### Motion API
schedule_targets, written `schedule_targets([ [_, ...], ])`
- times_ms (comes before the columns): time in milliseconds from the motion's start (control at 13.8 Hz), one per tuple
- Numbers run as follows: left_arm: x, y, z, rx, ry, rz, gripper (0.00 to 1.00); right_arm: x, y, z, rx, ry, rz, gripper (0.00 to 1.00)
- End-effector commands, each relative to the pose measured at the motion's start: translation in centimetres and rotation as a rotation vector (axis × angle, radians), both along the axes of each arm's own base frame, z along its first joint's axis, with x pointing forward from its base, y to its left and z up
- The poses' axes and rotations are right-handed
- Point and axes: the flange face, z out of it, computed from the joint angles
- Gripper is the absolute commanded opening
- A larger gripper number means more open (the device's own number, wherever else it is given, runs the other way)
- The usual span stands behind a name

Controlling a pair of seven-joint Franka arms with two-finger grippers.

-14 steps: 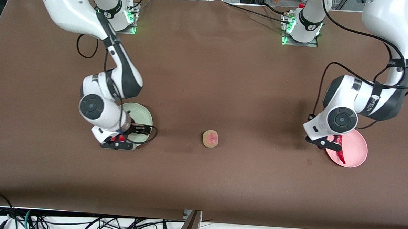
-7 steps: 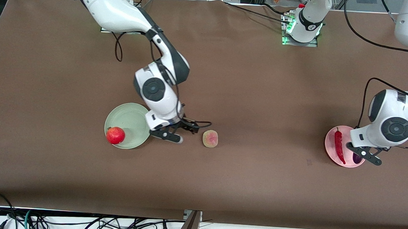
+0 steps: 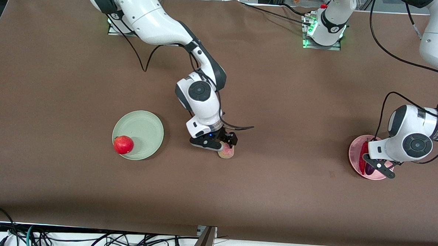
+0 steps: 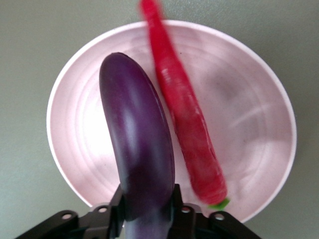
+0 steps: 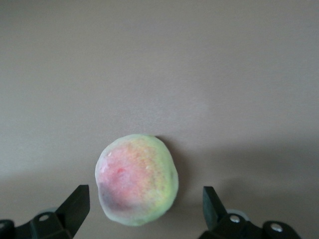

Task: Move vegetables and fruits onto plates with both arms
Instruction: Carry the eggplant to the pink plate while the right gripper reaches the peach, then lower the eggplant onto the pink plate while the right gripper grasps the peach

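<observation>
My right gripper is open and low over the pale yellowish fruit blushed pink, which rests on the table mid-way between the plates. In the right wrist view the fruit lies between the spread gripper without touching it. My left gripper is shut on the purple eggplant over the pink plate. In the left wrist view the eggplant hangs from the gripper above the plate, beside the red chili lying on it. The red pomegranate-like fruit sits on the pale green plate.
The brown table stretches wide between the two plates. Both arm bases stand at the table's edge farthest from the camera. Cables hang below the edge nearest the camera.
My right gripper has moved from beside the green plate to over the pale fruit. My left gripper has shifted with the eggplant further in over the pink plate, beside the chili.
</observation>
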Motion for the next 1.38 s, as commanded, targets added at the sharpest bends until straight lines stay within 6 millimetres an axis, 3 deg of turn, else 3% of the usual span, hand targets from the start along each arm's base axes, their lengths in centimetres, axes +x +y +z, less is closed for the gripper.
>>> schedule_targets([
  [0, 0.8, -0.2, 1.5, -0.018, -0.015, -0.015, 1.0, -0.6, 1.7, -1.3, -0.018, -0.045, 0.01, 1.0],
  [145, 1.1, -1.5, 2.7, -0.027, -0.025, -0.029, 1.0, -1.0, 2.1, -2.2, -0.026, -0.059, 0.017, 1.0],
  [290, 1.5, -3.7, 5.6, -0.035, -0.037, -0.067, 1.0, -0.9, 2.0, -2.2, -0.033, -0.065, 0.021, 0.98],
  [362, 1.6, -5.0, 7.4, -0.059, -0.049, -0.062, 1.0, -0.8, 1.9, -1.9, -0.033, -0.07, 0.024, 0.87],
  [580, 2.9, -7.3, 14.6, -0.191, -0.142, 0.03, 1.0, 0.3, 0.8, -1.2, -0.047, -0.081, 0.022, 0.39],
  [652, 2.7, -7.4, 16.8, -0.201, -0.131, 0.059, 1.0, 0.6, 0.7, -0.5, -0.043, -0.085, 0.019, 0.29],
  [725, 2.7, -7.7, 19.5, -0.214, -0.12, 0.081, 1.0, 1.2, -0.1, -0.3, -0.052, -0.075, 0.009, 0.26],
  [870, 2.1, -9.4, 24.6, -0.244, -0.077, 0.098, 1.0, 3.0, -2.5, 1.3, -0.078, -0.049, 0.028, 0.26],
  [1014, 1.2, -9.4, 27.9, -0.228, -0.049, 0.11, 1.0, 5.1, -5.7, 4.5, -0.103, -0.006, 0.069, 0.26],
  [1159, 0.1, -12.7, 31.8, -0.193, -0.081, 0.059, 1.0, 6.1, -9.0, 6.3, -0.161, 0.065, 0.156, 0.26],
  [1304, -0.6, -15.0, 35.6, -0.183, -0.083, 0.043, 1.0, 7.3, -13.9, 8.1, -0.201, 0.126, 0.232, 0.26],
])
